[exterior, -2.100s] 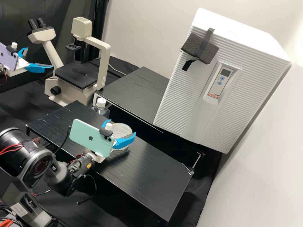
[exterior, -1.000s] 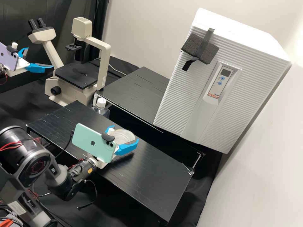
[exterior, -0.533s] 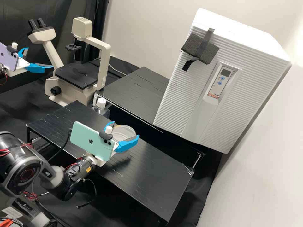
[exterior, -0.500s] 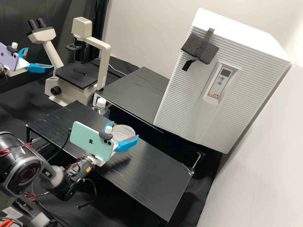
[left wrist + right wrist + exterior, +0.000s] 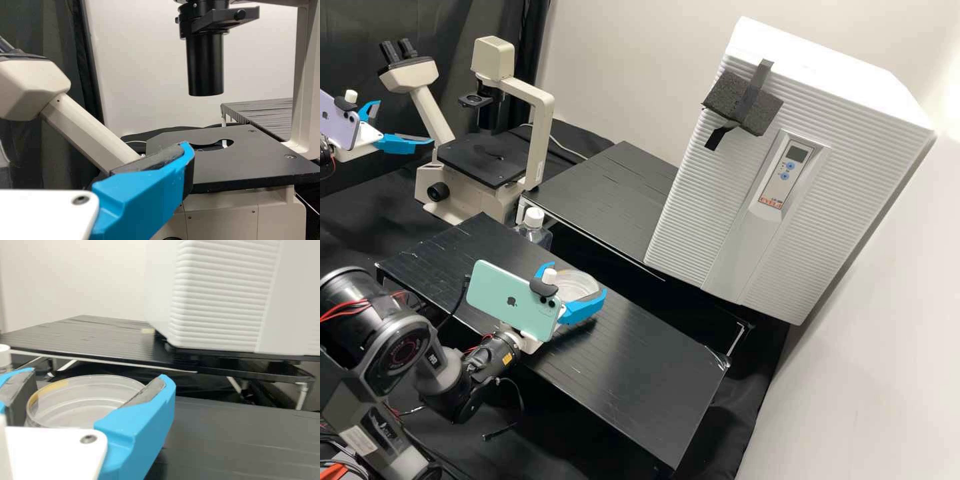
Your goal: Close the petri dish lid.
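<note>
Petri dish: clear and round (image 5: 90,395), over the front black table (image 5: 640,380), with a tan patch (image 5: 47,388) along part of its rim. Whether its lid is seated, or its underside touches the table, I cannot tell.
Right gripper: at the dish (image 5: 577,278), its two blue fingers clamped on opposite sides of the clear wall.
Mint-green phone: mounted on the right arm (image 5: 510,300), its back toward the high view's camera.
Bottle: clear, with a white cap (image 5: 533,217), beyond the front table's far edge, near the dish.
Rear black table: behind the front one (image 5: 600,193), with a gap between the two.
Incubator: large and white (image 5: 713,193), standing on the rear table, its front ribbed; a control panel (image 5: 780,177) with a small display and blue buttons is set into that front.
Foam block: dark grey (image 5: 747,103), against the upper part of the incubator's front, with black tape (image 5: 757,80) across it.
Microscope: cream-coloured (image 5: 540,127), beside the rear table, its flat black stage (image 5: 483,157) below a black tube (image 5: 205,65) and its twin eyepieces (image 5: 397,50) raised on a slanting neck.
Left gripper: near the microscope (image 5: 405,121), well apart from the dish, its blue fingers spread with nothing between them.
Purple phone: mounted on the left arm (image 5: 337,123).
Curtain: black (image 5: 453,27), hanging behind the microscope.
</note>
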Tool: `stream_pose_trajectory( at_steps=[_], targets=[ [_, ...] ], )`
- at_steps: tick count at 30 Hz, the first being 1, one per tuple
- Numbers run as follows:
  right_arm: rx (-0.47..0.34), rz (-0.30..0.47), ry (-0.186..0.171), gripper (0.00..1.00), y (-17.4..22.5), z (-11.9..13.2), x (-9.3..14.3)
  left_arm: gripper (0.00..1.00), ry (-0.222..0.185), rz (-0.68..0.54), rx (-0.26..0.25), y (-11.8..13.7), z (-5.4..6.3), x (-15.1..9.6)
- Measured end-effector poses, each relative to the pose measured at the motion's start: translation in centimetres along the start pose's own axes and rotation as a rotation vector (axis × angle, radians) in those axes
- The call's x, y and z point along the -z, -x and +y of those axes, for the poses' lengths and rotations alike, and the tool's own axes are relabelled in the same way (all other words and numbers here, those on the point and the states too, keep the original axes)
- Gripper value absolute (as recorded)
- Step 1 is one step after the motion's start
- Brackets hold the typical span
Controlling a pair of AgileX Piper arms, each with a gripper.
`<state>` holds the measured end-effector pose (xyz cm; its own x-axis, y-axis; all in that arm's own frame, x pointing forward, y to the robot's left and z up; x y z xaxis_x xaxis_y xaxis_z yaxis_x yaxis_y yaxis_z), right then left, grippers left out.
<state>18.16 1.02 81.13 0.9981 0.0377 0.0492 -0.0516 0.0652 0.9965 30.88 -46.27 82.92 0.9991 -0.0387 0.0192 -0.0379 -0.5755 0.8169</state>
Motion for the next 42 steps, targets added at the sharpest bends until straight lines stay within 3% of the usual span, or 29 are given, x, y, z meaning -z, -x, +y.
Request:
stream_pose_trajectory(
  at_steps=[16,17,42],
  targets=[
    [-0.015,-0.017,0.005,0.0,0.03,0.31,-0.36,1.0,0.0,0.0,0.0,0.0,0.0,0.0],
    [-0.014,-0.016,0.007,1.0,0.03,0.33,-0.38,1.0,0.0,0.0,0.0,0.0,0.0,0.0],
    [-0.034,-0.024,0.018,1.0,0.15,0.81,-0.62,1.0,0.0,0.0,0.0,0.0,0.0,0.0]
  ],
)
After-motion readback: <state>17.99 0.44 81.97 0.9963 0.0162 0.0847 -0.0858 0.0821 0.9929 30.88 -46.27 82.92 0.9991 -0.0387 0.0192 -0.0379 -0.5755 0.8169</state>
